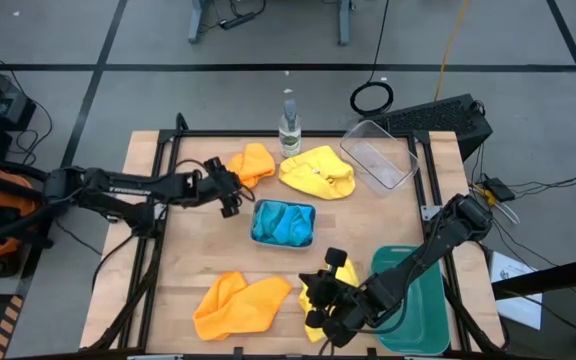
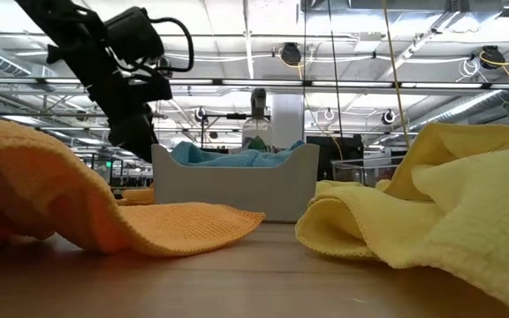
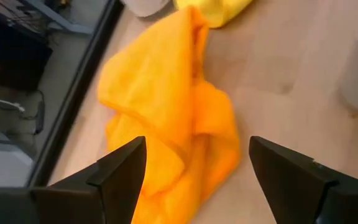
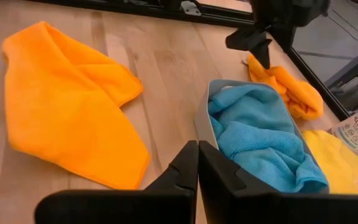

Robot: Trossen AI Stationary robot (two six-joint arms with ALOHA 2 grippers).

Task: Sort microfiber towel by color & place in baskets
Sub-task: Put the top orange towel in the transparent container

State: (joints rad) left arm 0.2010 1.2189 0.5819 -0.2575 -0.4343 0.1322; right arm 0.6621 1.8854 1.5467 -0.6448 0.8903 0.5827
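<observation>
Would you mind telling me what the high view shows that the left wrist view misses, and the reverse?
Only the high view shows the blue towels in the pale basket, the clear basket, the green basket, the bottle and the right gripper. Only the left wrist view shows the left gripper with open jaws from close up. Both show the orange towel before it.
</observation>
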